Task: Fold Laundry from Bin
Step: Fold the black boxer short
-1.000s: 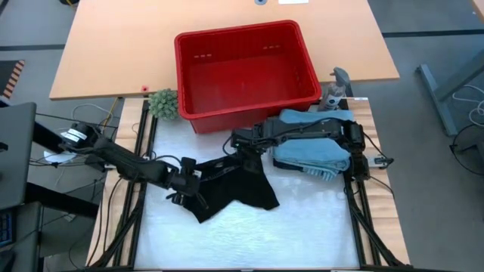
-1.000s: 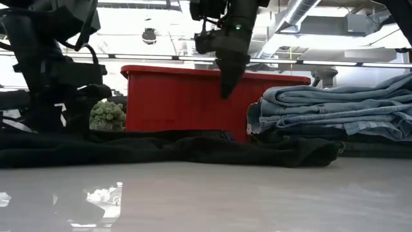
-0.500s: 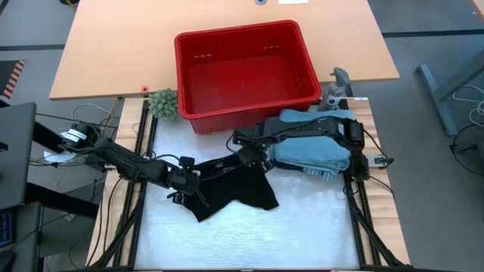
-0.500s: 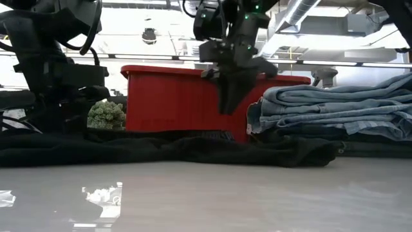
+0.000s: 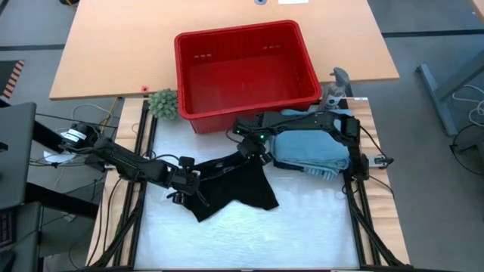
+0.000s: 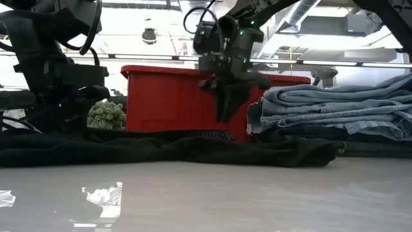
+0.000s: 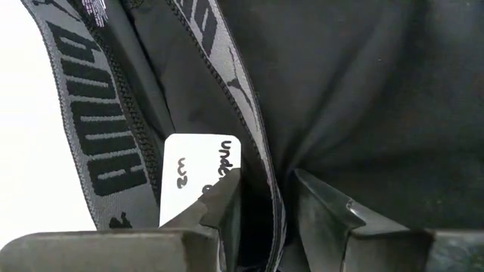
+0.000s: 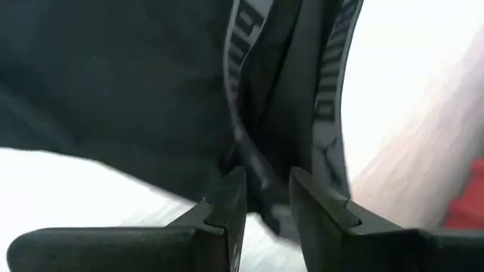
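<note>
Nearest, low in the centre of the high view, a black garment [image 5: 231,185] lies spread on the white counter [image 5: 302,234]. The left claw [image 5: 184,183] is part open around its grey waistband [image 7: 249,128] at the cloth's left edge. The right claw [image 5: 251,153] comes down part open above the same garment at its upper right corner. Right of centre sits folded light blue denim [image 5: 314,147]. Farther back, upper centre, stands the red bin [image 5: 243,72], a small green plant [image 5: 163,103] at its left.

Large red rectangular plastic bin [image 6: 168,102] at the back, flat black garment [image 6: 161,149] spread in front of it, small green plant [image 6: 107,115] just beside its left end, folded light blue denim stack [image 6: 335,111] at its right end, right gripper [image 6: 226,106] hanging before its front wall with black cloth below the fingers
</note>
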Controlling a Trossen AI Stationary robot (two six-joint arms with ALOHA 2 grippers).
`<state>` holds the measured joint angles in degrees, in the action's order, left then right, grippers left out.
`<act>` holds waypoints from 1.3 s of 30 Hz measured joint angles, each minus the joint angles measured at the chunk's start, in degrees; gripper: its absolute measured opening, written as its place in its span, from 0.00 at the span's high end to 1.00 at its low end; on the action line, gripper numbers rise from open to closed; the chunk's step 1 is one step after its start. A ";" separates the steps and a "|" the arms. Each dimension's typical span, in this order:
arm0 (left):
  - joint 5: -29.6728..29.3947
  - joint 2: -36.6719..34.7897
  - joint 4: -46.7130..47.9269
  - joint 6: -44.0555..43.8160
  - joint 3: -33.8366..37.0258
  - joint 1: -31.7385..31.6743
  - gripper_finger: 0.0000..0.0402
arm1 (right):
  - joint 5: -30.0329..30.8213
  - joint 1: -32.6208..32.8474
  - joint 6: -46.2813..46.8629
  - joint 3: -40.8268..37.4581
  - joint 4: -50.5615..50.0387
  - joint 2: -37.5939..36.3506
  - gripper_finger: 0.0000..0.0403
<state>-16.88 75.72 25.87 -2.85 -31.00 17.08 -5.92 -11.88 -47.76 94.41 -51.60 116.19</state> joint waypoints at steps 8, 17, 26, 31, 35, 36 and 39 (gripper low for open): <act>0.07 0.00 0.09 -0.01 0.00 0.00 0.75 | 4.78 0.66 -0.95 -0.09 -0.01 4.86 0.69; 1.16 -0.02 0.80 -3.84 -0.11 0.00 0.77 | 11.85 1.36 -0.24 -0.06 -5.49 4.83 0.94; 1.87 0.00 11.33 -9.60 -6.58 0.02 0.98 | 12.06 3.20 11.47 -0.07 -12.24 4.77 0.96; 7.58 0.00 12.38 -14.66 -9.75 0.11 1.00 | 9.96 6.94 14.75 -0.07 -13.26 4.48 0.96; 11.94 0.00 12.42 -19.30 -11.09 1.09 1.00 | 9.63 10.10 16.29 -0.07 -12.76 4.50 0.96; 12.11 0.00 12.54 -19.93 -11.25 1.72 1.00 | 10.11 10.76 16.28 -0.07 -12.24 4.50 0.96; 11.85 0.00 12.79 -20.33 -11.32 3.14 1.00 | 10.83 11.65 14.70 0.53 -11.30 4.54 0.92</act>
<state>-5.03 75.72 38.66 -23.18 -42.33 20.22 4.91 -0.23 -33.06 94.94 -62.90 120.72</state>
